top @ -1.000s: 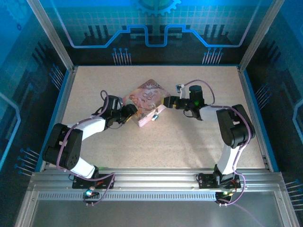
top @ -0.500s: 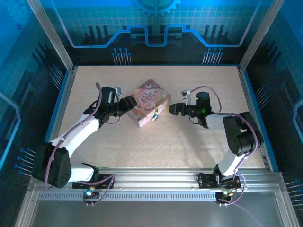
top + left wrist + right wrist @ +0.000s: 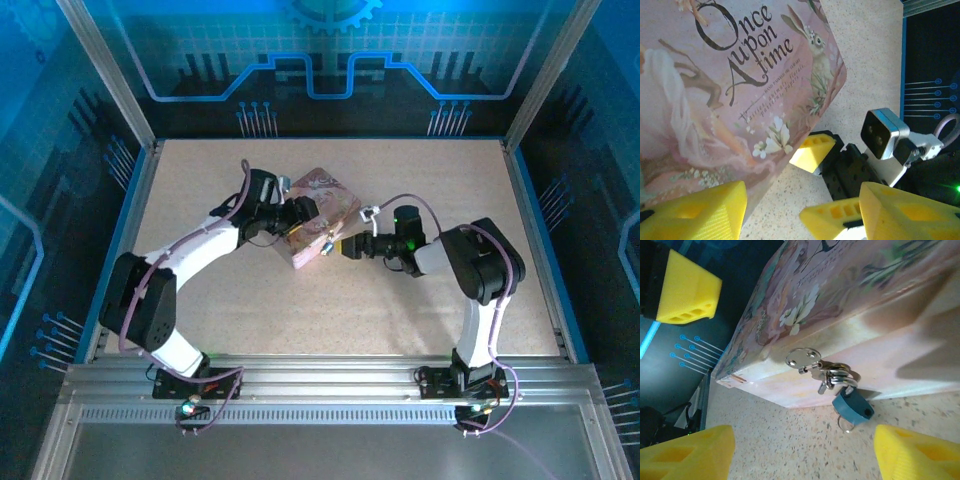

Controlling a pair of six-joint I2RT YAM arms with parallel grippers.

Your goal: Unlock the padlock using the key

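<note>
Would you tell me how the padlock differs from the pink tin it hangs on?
Size: the padlock is tiny, the pink tin far larger. Look: the padlock has a plain bluish body and a metal shackle; the tin is covered in printed flowers and lettering. Pose: the tin lies flat on the table; the padlock dangles tilted from the hasp on its side wall. Shared: they are joined at that hasp.

Open tabletop [image 3: 790,450] in front of the padlock [image 3: 852,407]; pink tin [image 3: 890,340] wall directly behind it.
</note>
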